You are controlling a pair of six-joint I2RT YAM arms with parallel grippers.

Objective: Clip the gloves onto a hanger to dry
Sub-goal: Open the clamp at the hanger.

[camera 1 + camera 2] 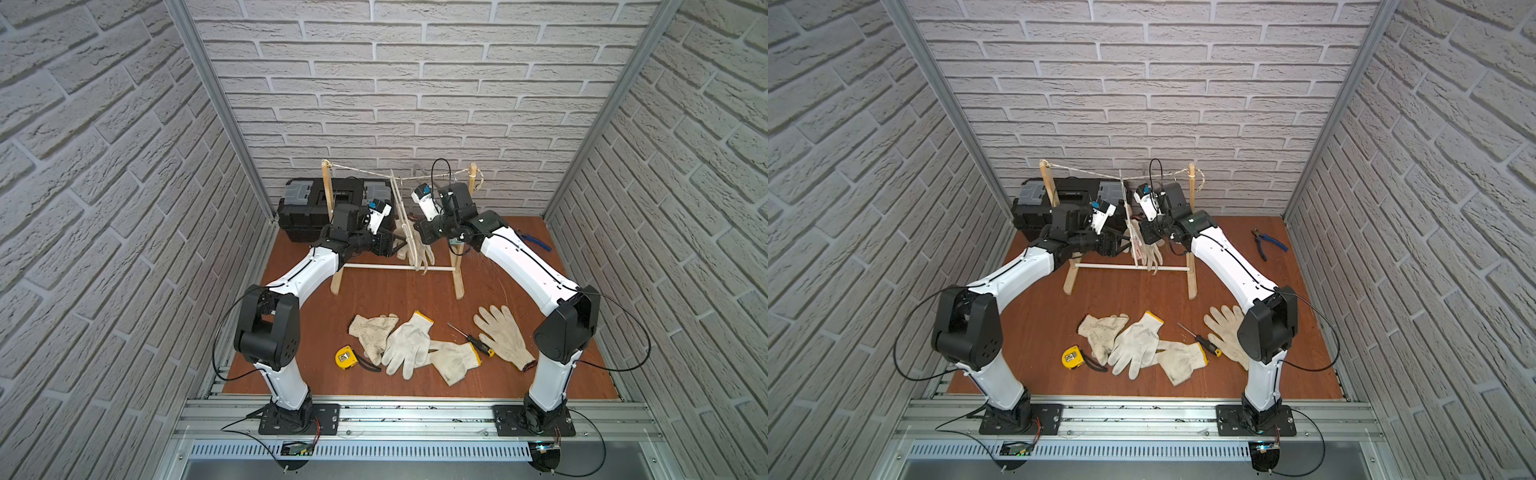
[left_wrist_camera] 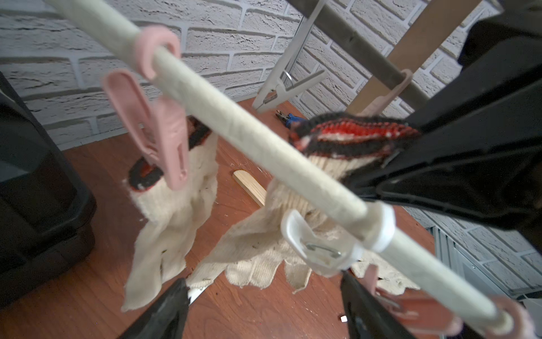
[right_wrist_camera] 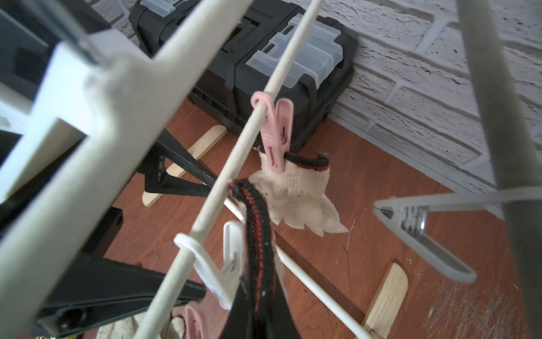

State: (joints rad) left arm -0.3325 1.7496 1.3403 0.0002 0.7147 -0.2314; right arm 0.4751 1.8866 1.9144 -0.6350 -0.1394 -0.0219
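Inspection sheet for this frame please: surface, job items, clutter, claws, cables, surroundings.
Surface: red-brown wood-look board.
Job's things: hanger hangs on a wooden rack; first glove clipped by a pink peg; second glove, red-and-black cuff, held at the hanger bar beside a white peg, clipped or not cannot be told; four loose gloves lie at the front.
Clutter: tape measure and screwdriver by the loose gloves; pliers near the right wall; black toolbox behind the rack.
Claws: left claw open, empty, by the white peg; right claw shut on the second glove's cuff.
Cables: black cable loops hang off both arms.
Surroundings: brick-pattern walls on three sides; metal rail in front.
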